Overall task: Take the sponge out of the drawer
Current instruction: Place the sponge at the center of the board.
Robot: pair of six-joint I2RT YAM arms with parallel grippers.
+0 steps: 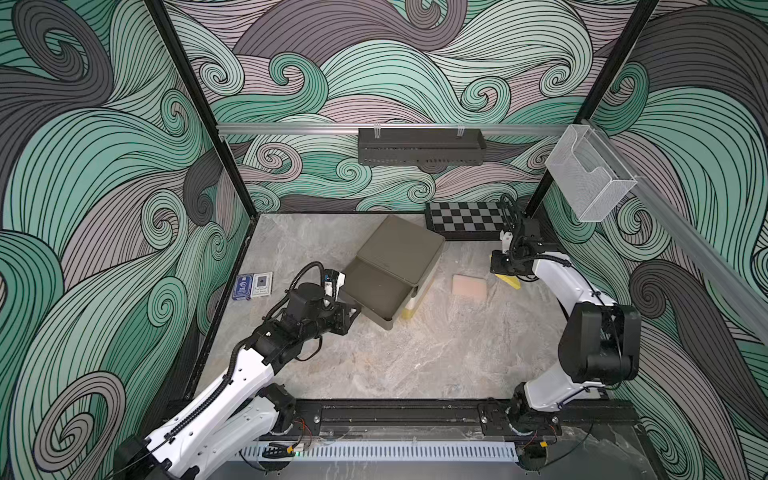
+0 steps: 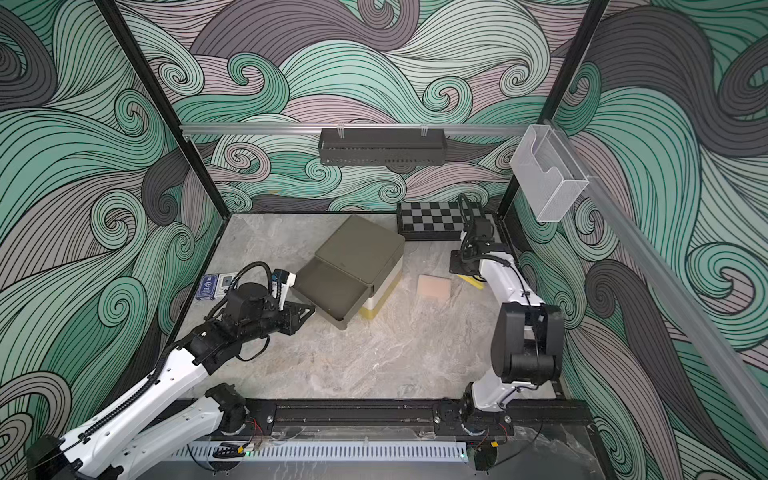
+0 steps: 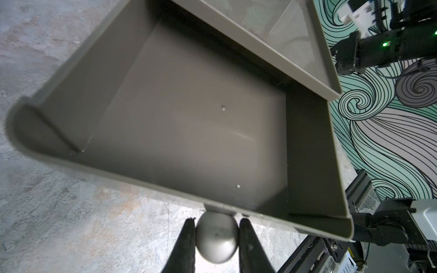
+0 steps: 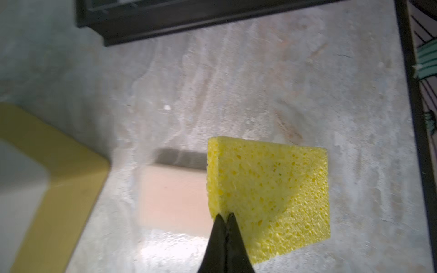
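Sponge [image 4: 269, 198] clear of the open drawer [image 3: 309, 153], right arm stretched forward, wrist angled down, right gripper [image 4: 225, 216] pinched tight on its near edge, its body jutting beyond the fingertips over the table [image 4: 260, 82], left gripper [image 3: 217, 221] clamped on the drawer's knob [image 3: 216, 238]

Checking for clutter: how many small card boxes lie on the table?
2. A blue box and a white box lie side by side near the left wall. More could be hidden inside the cabinet.
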